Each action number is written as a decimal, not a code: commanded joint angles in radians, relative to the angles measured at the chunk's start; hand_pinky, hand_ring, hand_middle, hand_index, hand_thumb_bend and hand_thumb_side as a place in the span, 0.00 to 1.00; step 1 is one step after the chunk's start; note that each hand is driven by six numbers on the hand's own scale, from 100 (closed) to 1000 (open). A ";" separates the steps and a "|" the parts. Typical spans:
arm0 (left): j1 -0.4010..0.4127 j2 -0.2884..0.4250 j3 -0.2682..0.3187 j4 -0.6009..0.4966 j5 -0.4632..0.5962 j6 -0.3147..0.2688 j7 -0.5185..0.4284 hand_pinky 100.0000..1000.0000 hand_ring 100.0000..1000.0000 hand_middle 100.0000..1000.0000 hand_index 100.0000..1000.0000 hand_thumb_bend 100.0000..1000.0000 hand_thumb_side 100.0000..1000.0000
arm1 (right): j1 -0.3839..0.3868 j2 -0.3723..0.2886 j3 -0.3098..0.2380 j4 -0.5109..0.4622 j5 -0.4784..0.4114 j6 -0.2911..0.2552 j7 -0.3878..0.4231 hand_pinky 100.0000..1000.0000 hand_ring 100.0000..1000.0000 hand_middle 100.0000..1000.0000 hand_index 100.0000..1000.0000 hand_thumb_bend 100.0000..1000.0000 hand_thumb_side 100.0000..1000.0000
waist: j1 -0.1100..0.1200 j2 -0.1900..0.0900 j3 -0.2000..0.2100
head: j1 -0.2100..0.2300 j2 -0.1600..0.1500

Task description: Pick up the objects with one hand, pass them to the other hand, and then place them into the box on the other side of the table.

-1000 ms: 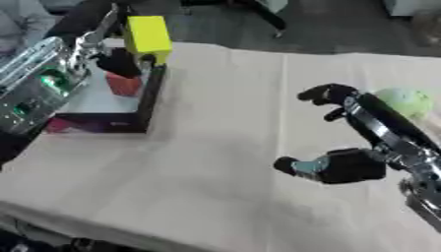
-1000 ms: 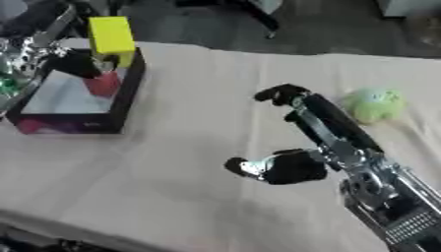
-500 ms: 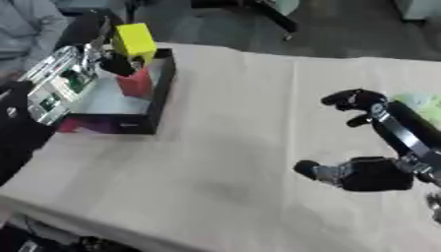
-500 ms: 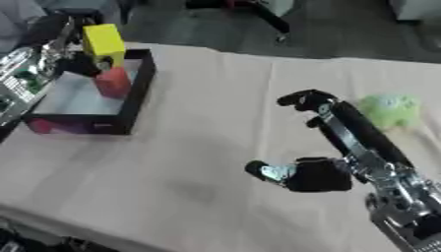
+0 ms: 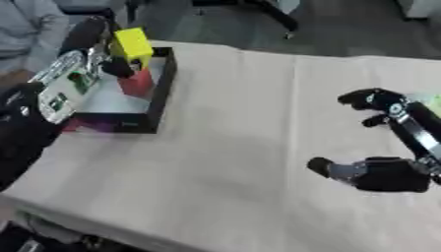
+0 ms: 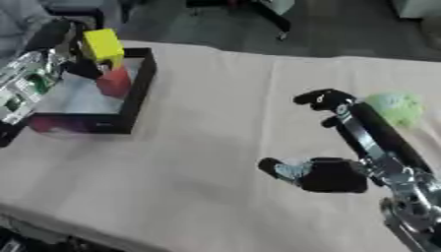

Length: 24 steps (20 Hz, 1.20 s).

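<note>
Over the box (image 6: 138, 78) my left hand (image 6: 73, 61) pinches the yellow block (image 6: 103, 44); I'd lower it beside the red block (image 6: 113, 81) before releasing. Right hand (image 6: 331, 174) idles open near the green ball (image 6: 394, 107).

I was working in what looked like a lab or office test room. My bench was a wide table under a plain beige cloth (image 5: 233, 147), filling most of the frame. Beyond its far edge, along the top of the frame, lay dark grey flooring (image 6: 344, 24) with the black legs of a wheeled chair base (image 5: 274, 17) at upper centre. A seated person's grey sleeve (image 5: 30, 22) showed at upper left.
</note>
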 commanded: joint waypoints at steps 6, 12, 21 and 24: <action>-0.014 0.007 0.035 0.087 -0.061 0.009 -0.064 0.86 0.81 0.74 0.84 0.63 0.22 | -0.005 -0.018 -0.027 -0.013 -0.011 -0.009 -0.056 0.73 0.85 0.82 0.81 0.63 0.26 | -0.012 0.005 0.000 | -0.021 -0.010; -0.018 0.005 0.050 0.095 -0.117 0.045 -0.108 0.88 0.84 0.77 0.87 0.83 0.38 | -0.005 -0.018 -0.026 -0.013 -0.013 -0.014 -0.060 0.73 0.85 0.82 0.81 0.63 0.26 | -0.010 0.001 0.001 | -0.035 -0.007; -0.016 0.012 0.064 0.058 -0.131 0.059 -0.103 0.86 0.81 0.74 0.84 0.53 0.16 | 0.000 -0.026 -0.035 -0.013 -0.025 -0.015 -0.070 0.73 0.85 0.82 0.81 0.63 0.26 | -0.006 -0.007 0.000 | -0.046 0.002; -0.017 0.016 0.066 0.004 -0.098 0.046 -0.068 0.81 0.74 0.66 0.78 0.30 0.02 | 0.003 -0.033 -0.045 -0.013 -0.025 -0.014 -0.077 0.73 0.85 0.82 0.81 0.63 0.26 | -0.006 -0.011 0.001 | -0.061 0.007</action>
